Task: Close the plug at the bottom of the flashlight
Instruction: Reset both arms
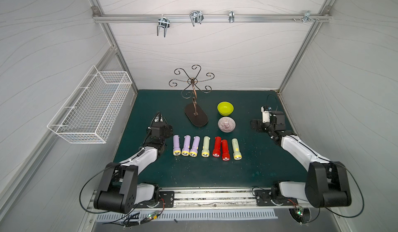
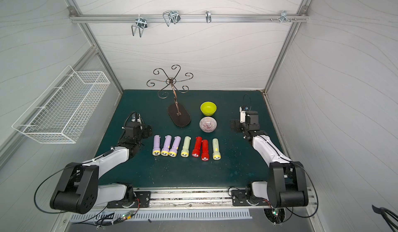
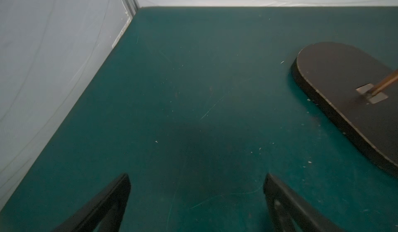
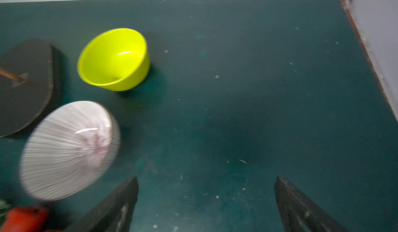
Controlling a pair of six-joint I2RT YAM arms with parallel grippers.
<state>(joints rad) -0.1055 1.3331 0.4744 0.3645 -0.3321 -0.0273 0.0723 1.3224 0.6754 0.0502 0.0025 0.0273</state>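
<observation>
A: Top views, where from?
B: High above the front rail (image 1: pixel 204 195), tilted down toward the back wall (image 1: pixel 204 54). Whole green mat (image 1: pixel 247 168) in both, near-identical framing.
A: Wrists?
B: Low, close over the mat. Left wrist faces the back-left corner, right wrist back-right. Both share the dark oval stand base (image 3: pixel 336 69).

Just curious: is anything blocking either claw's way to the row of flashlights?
Nothing visible does. Only bare mat lies between the left gripper and the nearest purple flashlight, and between the right gripper and the end pale green flashlight. The striped bowl stands beside the right gripper, not in its path.
</observation>
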